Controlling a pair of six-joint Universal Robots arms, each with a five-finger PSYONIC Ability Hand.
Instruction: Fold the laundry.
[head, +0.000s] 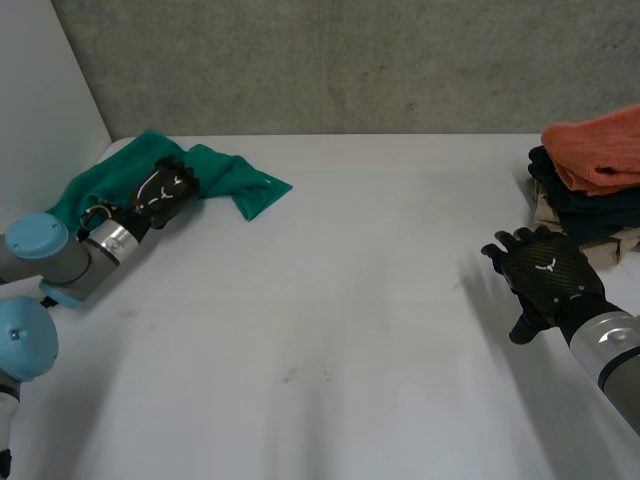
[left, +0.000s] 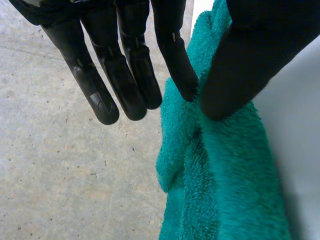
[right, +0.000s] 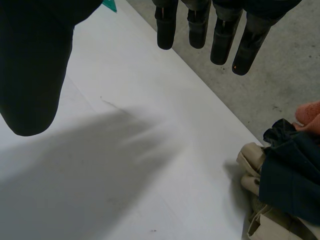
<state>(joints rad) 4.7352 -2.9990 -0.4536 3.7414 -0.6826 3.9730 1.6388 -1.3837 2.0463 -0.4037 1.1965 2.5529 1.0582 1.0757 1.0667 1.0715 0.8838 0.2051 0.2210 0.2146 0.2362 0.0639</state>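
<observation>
Rests left hand (head: 160, 193) on the crumpled green towel (head: 235, 178) at the table's (head: 330, 300) far left corner, fingers straight, thumb and nearest fingertip pinching the cloth. Hovers right hand (head: 545, 275) over the table beside the stack of folded clothes (head: 590, 190), fingers spread wide, empty.

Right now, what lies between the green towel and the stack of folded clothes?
Nothing: the head view shows bare white table between the green towel and the stack of clothes.
</observation>
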